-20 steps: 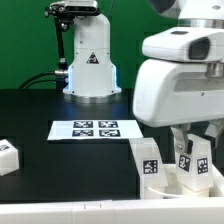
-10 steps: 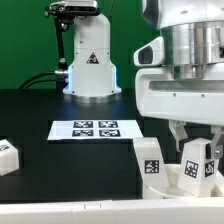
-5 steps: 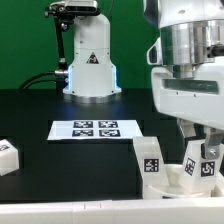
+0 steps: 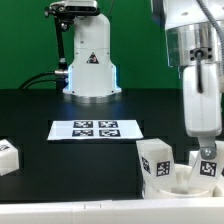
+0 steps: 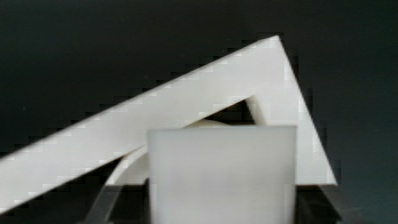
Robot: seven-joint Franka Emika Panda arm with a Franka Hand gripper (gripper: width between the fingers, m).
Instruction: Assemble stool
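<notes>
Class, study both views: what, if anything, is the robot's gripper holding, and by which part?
The gripper seems shut on a short white plastic block leg, pinching its upper end between the two fingers.

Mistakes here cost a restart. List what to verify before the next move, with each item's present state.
1. Hand closed on the held leg: ok.
2. The held leg seated in the seat: cannot tell, the joint is hidden.
3. Second leg upright, apart from the hand: ok.
4. Loose leg far off at the exterior view's left: ok.
5. Marker board uncovered: ok.
</notes>
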